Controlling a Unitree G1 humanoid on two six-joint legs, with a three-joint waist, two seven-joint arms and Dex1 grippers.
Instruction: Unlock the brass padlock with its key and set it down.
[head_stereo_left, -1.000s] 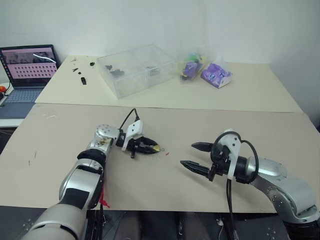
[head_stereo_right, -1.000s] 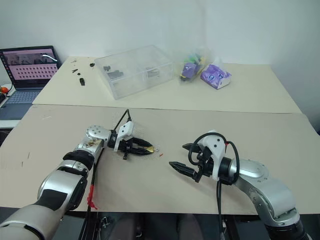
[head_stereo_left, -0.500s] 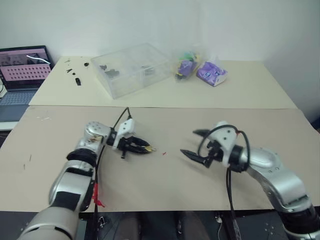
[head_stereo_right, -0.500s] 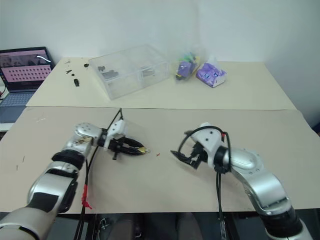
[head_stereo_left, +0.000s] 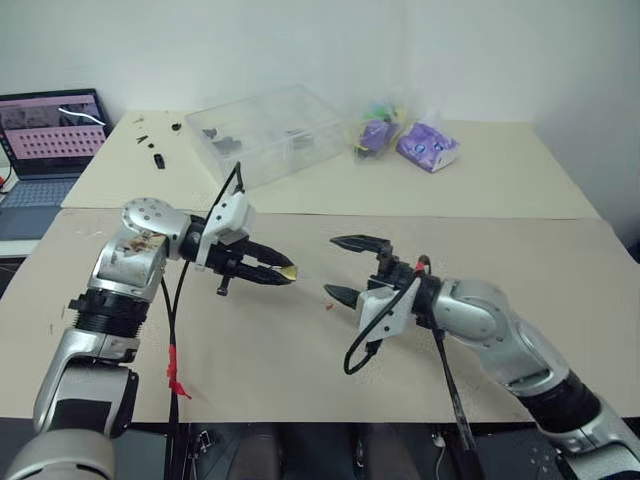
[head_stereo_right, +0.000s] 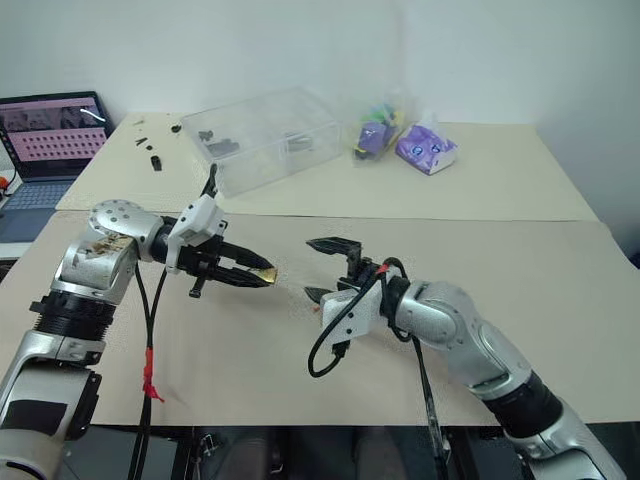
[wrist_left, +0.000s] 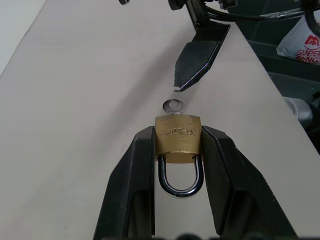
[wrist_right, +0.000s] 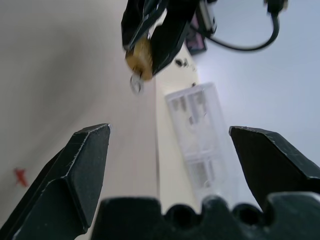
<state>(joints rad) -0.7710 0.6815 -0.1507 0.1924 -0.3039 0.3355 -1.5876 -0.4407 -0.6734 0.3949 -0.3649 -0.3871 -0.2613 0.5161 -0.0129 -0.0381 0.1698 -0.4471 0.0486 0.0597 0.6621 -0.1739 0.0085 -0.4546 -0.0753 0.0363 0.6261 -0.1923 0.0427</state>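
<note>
Clamped on the brass padlock (wrist_left: 178, 140) above the table (head_stereo_left: 300, 370), the left gripper (head_stereo_left: 283, 272) presents its key (wrist_left: 173, 106) to the wide-open right gripper (head_stereo_left: 342, 268) just beside it, which I judge must next close on that key and turn it.

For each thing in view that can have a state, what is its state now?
Brass padlock: shackle closed, lifted off the table, gripped.
Key: sticking out of the padlock.
Left gripper: shut on the padlock.
Right gripper: open, empty, facing the padlock.
Laptop: lid open, screen on.
Clear plastic box: lid closed.
</note>
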